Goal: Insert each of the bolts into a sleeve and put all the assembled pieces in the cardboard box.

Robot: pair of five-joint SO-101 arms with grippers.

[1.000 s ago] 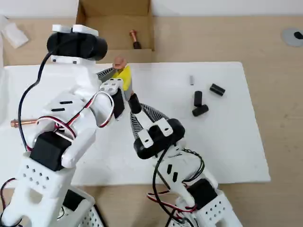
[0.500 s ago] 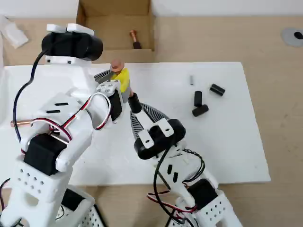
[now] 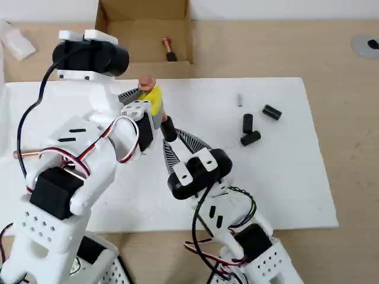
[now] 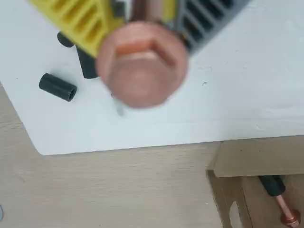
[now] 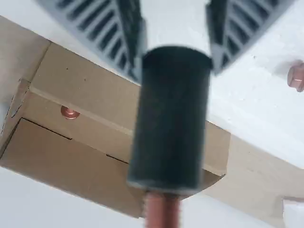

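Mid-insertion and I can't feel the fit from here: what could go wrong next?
1. The bolt in the left gripper meets the sleeve in the right gripper with bare shank showing below the sleeve. Opening either gripper now may let the two parts separate and fall.
2. Both grippers sit close together beside the cardboard box. Pushing further off-axis could skew the bolt or knock fingers together.

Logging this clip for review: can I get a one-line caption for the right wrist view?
Right claw grips a sleeve with a bolt at its mouth, box beyond.
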